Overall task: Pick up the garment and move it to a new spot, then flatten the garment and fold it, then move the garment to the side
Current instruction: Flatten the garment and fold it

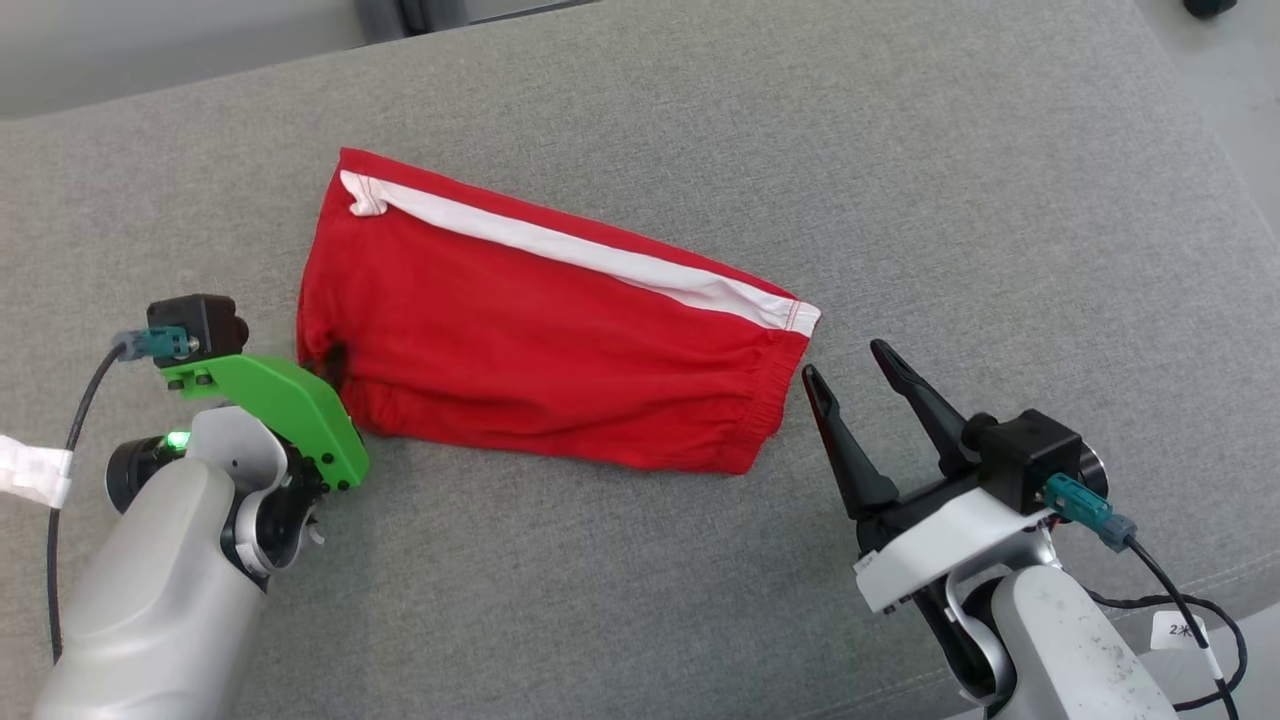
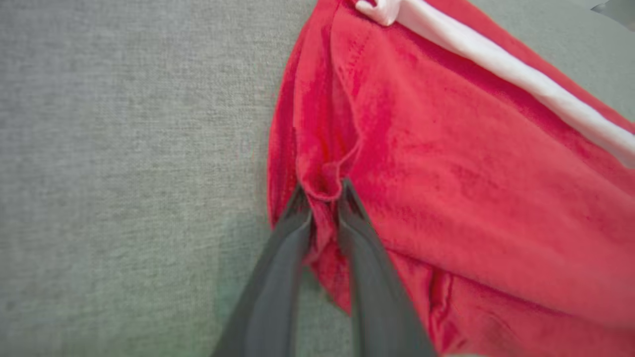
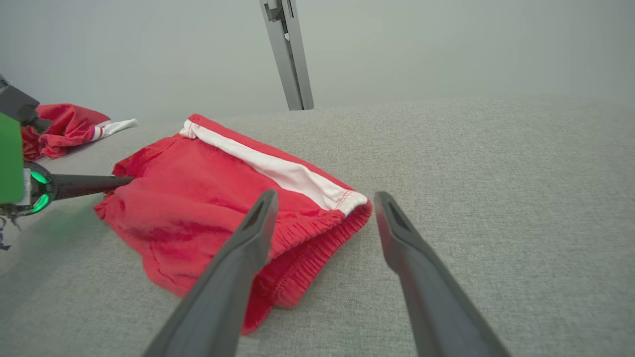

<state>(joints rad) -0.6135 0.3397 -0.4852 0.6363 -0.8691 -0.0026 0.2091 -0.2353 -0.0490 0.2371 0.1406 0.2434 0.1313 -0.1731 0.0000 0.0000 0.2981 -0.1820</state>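
A pair of red shorts (image 1: 540, 330) with a white side stripe lies folded on the grey cushion, waistband toward the right. My left gripper (image 1: 335, 365) is at the garment's left edge, shut on a pinch of red cloth, as the left wrist view shows between the dark fingers (image 2: 297, 233) on the shorts (image 2: 446, 173). My right gripper (image 1: 850, 375) hovers open just right of the waistband, apart from it. In the right wrist view the shorts (image 3: 208, 198) lie ahead and left of the open gripper (image 3: 325, 198), and the left gripper's finger (image 3: 84, 184) reaches the far edge.
The grey sofa cushion (image 1: 900, 180) stretches all around, with its right edge near a pale floor (image 1: 1240, 80). A second red and white garment (image 3: 64, 126) lies bunched farther off. A grey upright post (image 3: 290, 54) stands behind the cushion.
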